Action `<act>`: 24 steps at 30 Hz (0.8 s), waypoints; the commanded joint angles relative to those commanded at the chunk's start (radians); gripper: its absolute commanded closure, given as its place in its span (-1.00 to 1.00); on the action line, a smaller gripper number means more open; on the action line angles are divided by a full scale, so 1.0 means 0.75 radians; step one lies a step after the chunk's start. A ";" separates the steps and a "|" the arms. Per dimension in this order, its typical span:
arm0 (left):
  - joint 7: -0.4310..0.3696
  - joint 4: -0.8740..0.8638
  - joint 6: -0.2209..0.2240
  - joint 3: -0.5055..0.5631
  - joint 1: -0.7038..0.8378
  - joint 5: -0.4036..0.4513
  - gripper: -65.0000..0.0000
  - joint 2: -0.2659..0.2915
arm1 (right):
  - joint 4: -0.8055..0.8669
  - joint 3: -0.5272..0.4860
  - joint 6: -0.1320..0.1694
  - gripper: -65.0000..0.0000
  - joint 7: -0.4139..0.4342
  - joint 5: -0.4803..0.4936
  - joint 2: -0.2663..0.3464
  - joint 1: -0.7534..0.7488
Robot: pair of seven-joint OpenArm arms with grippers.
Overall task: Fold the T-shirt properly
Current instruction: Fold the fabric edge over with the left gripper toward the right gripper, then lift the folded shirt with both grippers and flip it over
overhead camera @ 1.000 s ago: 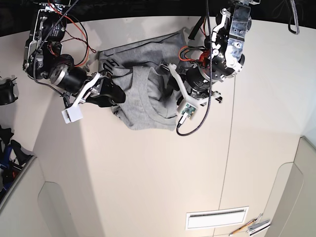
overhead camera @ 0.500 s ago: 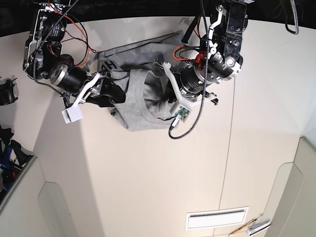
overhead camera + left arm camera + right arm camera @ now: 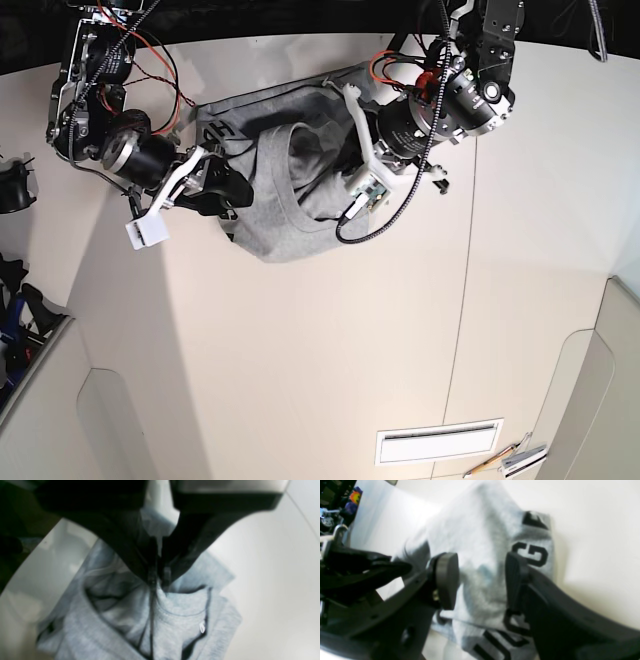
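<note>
T-shirt [image 3: 285,205], heather grey with black block lettering, lies bunched on the cream table [image 3: 330,350] between both arms. Left gripper [image 3: 158,578] pinches a gathered fold of fabric beside the ribbed neckline. Right gripper [image 3: 481,580] hovers with fingers spread apart over the lettered side.
</note>
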 joint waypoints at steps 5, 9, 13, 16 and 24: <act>0.048 0.019 0.020 -0.030 -0.001 -0.002 1.00 -0.046 | 0.000 0.000 0.000 0.08 0.009 -0.001 0.000 0.000; 0.060 0.019 0.020 -0.091 0.032 -0.001 1.00 -0.046 | 0.000 0.000 0.000 0.08 0.011 -0.001 0.000 0.000; 0.060 0.019 -0.017 -0.158 0.090 -0.002 1.00 -0.046 | 0.000 0.000 0.001 0.08 0.034 -0.002 0.000 0.000; 0.061 0.019 -0.016 -0.164 0.119 -0.009 1.00 -0.046 | 0.000 0.000 0.000 0.08 0.065 -0.026 0.000 0.000; 0.057 0.023 -0.009 -0.165 0.172 -0.006 0.01 -0.046 | -0.001 0.000 -0.001 0.08 0.125 -0.061 -0.001 0.088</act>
